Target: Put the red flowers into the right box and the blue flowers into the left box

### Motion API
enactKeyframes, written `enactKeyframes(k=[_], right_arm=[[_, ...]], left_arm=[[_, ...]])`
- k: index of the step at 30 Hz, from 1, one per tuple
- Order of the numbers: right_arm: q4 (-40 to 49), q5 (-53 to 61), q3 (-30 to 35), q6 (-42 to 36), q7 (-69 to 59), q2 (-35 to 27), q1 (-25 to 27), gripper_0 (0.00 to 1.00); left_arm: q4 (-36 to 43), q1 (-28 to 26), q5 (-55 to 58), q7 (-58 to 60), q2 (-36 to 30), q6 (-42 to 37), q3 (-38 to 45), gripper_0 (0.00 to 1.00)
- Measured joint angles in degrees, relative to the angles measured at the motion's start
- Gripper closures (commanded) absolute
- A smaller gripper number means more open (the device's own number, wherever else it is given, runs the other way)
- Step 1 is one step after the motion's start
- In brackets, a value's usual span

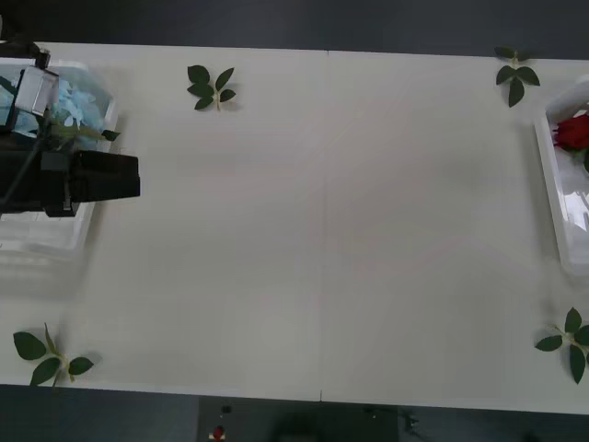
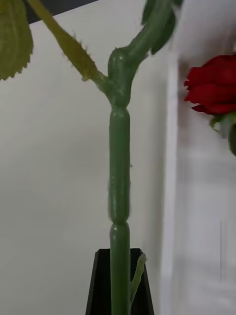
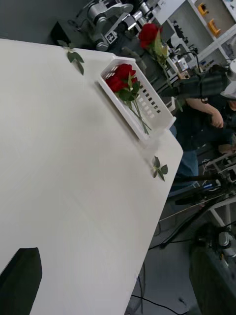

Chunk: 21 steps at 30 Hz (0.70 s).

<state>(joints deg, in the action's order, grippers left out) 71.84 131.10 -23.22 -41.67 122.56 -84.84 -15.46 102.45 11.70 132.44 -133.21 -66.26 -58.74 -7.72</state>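
Note:
Pale blue flowers [image 1: 78,101] lie in the left box [image 1: 55,249], a white tray at the table's left edge. My left gripper [image 1: 124,177] hovers over that box's inner side, open, one black finger [image 3: 19,280] showing with nothing held. The right box [image 1: 552,203] at the right edge holds red flowers [image 3: 120,81]; one bloom [image 1: 572,132] shows in the front view. My right gripper [image 2: 119,256] is shut on the green stem [image 2: 119,187] of another red flower [image 3: 149,33], held upright above the right box [image 3: 147,115], beside a rose [image 2: 214,86] lying inside.
Flowerless leaf sprigs lie near the table's corners: far left [image 1: 212,87], far right [image 1: 515,75], near left [image 1: 51,354], near right [image 1: 571,336]. The wide white tabletop [image 1: 322,230] stretches between the two boxes.

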Motion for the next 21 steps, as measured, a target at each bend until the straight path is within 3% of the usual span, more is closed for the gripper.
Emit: enactKeyframes(k=[8,14,21], right_arm=[[-5.20,-10.88,0.00,2.73,-7.11,0.00,0.04,1.00],[-9.10,-13.00,0.00,2.69,-7.48,0.00,0.07,1.00],[-9.91,-11.87,-1.16,6.66,-7.86,0.00,0.15,1.00]], left_arm=[[19.40,-9.71,0.00,-0.01,-4.40,20.21,-1.01,0.13],[23.42,-9.01,-1.68,-0.04,-6.04,27.49,-7.20,0.13],[24.24,-8.88,-2.79,-0.09,-6.02,30.82,-6.75,0.13]])
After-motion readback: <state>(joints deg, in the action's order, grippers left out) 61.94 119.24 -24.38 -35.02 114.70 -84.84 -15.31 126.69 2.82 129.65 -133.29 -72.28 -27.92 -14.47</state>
